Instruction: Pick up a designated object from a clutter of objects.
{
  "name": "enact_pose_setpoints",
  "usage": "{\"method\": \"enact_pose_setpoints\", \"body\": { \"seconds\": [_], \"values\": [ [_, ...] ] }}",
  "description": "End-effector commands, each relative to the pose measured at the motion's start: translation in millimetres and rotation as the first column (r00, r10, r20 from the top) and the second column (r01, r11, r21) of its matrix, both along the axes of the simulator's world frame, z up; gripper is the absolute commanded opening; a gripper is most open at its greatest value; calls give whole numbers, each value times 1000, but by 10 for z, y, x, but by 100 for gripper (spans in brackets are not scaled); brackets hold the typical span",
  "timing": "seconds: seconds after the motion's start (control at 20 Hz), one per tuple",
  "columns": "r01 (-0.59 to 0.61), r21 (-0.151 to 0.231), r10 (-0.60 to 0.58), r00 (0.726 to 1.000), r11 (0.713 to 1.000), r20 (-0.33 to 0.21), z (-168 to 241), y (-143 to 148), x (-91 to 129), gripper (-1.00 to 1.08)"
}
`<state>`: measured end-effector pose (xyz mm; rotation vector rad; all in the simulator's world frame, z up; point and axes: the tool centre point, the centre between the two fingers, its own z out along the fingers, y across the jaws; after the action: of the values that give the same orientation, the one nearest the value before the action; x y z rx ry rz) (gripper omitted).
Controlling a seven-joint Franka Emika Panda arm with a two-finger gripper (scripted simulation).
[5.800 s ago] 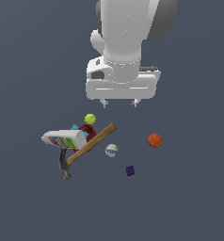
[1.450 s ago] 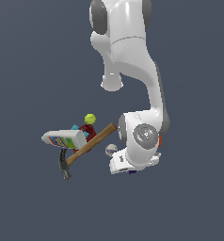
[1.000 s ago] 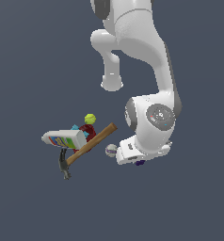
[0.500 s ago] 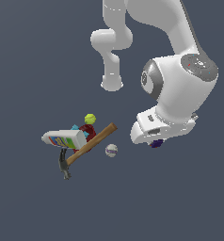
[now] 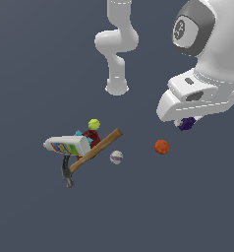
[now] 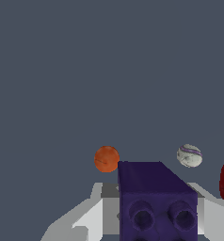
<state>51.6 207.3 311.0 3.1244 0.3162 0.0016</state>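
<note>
- Clutter sits in the lower-left part of the exterior view: a white bottle [image 5: 67,145] with a multicoloured label lies on its side, a dark hammer head [image 5: 66,175] below it, and the hammer's wooden handle [image 5: 96,150] slants up to the exterior view's right.
- Behind the bottle are a dark red item [image 5: 92,138] and, just above it, a yellow-green ball [image 5: 94,124].
- Near the handle's upper end lies a white ball [image 5: 116,157], apart from the handle.
- Further toward the exterior view's right rests an orange ball [image 5: 161,146], on its own.
- At the upper right, the gripper [image 5: 187,124] hangs raised above the floor with the purple block [image 5: 188,123] clamped between its fingers.
- The wrist view shows that block [image 6: 156,200] filling the lower middle, studded holes on its face, pale fingers [image 6: 92,218] pressed at either side.
</note>
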Motion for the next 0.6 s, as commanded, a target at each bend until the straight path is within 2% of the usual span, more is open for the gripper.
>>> {"method": "enact_pose_setpoints", "body": {
  "seconds": [0.0,0.25,0.55],
  "values": [
    [1,0,-1,1000,1000,-1,222,94,-60,-100],
    [1,0,-1,1000,1000,-1,538,233,-130,-100],
    [1,1,-1,1000,1000,-1,720,317,-159,-100]
  ]
}}
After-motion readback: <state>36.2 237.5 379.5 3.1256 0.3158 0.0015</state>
